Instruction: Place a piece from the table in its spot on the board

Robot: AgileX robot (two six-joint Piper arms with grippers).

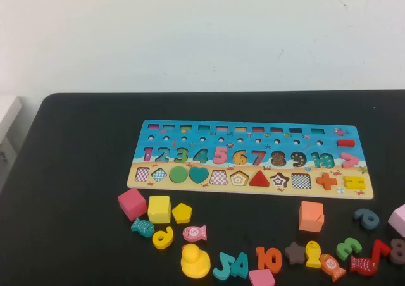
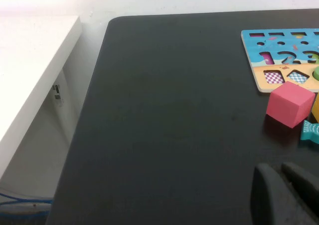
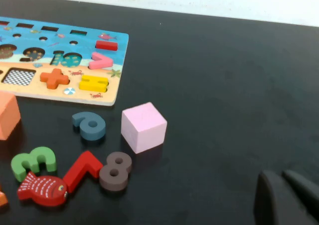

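The yellow pentagon piece (image 1: 181, 213) lies flat on the black table (image 1: 76, 172), just in front of the board's left part, between a yellow cube (image 1: 159, 209) and a pink fish. The board (image 1: 253, 137) lies in the middle of the table; its pentagon recess (image 1: 238, 178) is open. Neither arm shows in the high view. My left gripper (image 2: 276, 171) is shut and empty, well above bare table left of the board (image 2: 279, 60); the piece is out of that view. My right gripper (image 3: 280, 176) is shut and empty, over bare table right of the board (image 3: 65, 80).
A pink-red cube (image 1: 131, 204) (image 2: 289, 104) sits by the board's left corner. An orange block (image 1: 311, 216), a light pink cube (image 3: 143, 127), a yellow duck (image 1: 194, 261), numbers and fish lie along the table's front. A white ledge (image 2: 30, 80) stands left of the table.
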